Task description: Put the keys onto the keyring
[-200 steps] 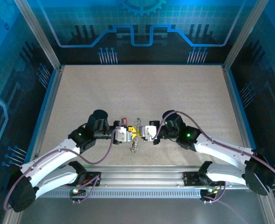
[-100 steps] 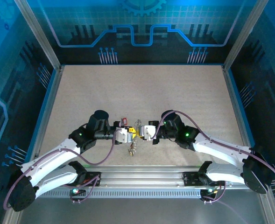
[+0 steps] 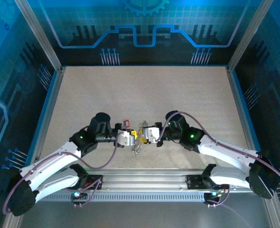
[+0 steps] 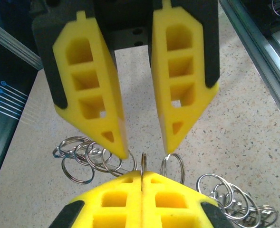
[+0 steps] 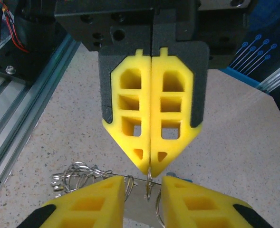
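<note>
1. The left gripper (image 4: pixel 142 175) is seen with its yellow fingers pressed together, and a thin silvery loop is pinched edge-on at their tips.
2. That loop belongs to the keyring (image 4: pixel 88 157), a bunch of linked silvery rings that spreads out to both sides of the closed tips, above the speckled table (image 4: pixel 254 123).
3. From the right wrist, the same closed left gripper (image 5: pixel 150 167) is seen pointing down, with a small loop hanging just below its tips.
4. The right gripper (image 5: pixel 142 184) is held with its fingers apart, and a thin wire of the keyring (image 5: pixel 78 173) crosses the gap between them.
5. Whether the right fingers touch the metal cannot be told.
6. From above, the left gripper (image 3: pixel 130 138) and the right gripper (image 3: pixel 145 135) are seen tip to tip near the table's front edge, with the keyring (image 3: pixel 137 148) bunched just below their meeting point.
7. A red-tagged key (image 3: pixel 126 124) lies on the table just behind the left gripper, apart from the rings.
</note>
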`<state>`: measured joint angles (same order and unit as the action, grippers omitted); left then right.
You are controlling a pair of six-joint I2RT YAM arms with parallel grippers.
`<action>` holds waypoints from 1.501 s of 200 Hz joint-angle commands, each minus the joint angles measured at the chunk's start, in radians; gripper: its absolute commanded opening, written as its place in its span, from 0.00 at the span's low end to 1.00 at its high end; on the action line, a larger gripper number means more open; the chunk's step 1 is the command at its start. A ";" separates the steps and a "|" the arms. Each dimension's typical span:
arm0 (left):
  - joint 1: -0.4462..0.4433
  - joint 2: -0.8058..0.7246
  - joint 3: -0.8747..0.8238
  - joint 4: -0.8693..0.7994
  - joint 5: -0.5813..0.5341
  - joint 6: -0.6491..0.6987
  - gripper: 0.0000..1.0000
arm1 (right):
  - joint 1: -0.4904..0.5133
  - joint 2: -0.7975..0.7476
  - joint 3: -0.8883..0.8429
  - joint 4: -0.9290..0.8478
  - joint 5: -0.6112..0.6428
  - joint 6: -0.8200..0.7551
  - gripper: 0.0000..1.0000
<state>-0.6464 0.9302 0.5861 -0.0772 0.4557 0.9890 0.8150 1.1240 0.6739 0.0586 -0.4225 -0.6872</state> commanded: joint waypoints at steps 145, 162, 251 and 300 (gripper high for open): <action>-0.007 -0.056 -0.008 0.114 0.026 -0.091 0.00 | -0.037 -0.059 -0.100 0.160 0.076 0.029 0.42; -0.007 -0.058 -0.011 0.122 0.014 -0.092 0.00 | -0.043 -0.056 -0.096 0.129 0.006 0.052 0.42; -0.007 -0.061 -0.010 0.110 0.018 -0.089 0.00 | -0.064 0.013 -0.064 0.111 -0.092 0.137 0.41; -0.007 -0.060 -0.009 0.103 0.013 -0.089 0.00 | -0.078 0.030 -0.051 0.121 -0.152 0.146 0.35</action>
<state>-0.6464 0.8886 0.5842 -0.0097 0.4595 0.9150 0.7490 1.1500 0.5907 0.1585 -0.5102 -0.5598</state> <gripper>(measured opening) 0.052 0.378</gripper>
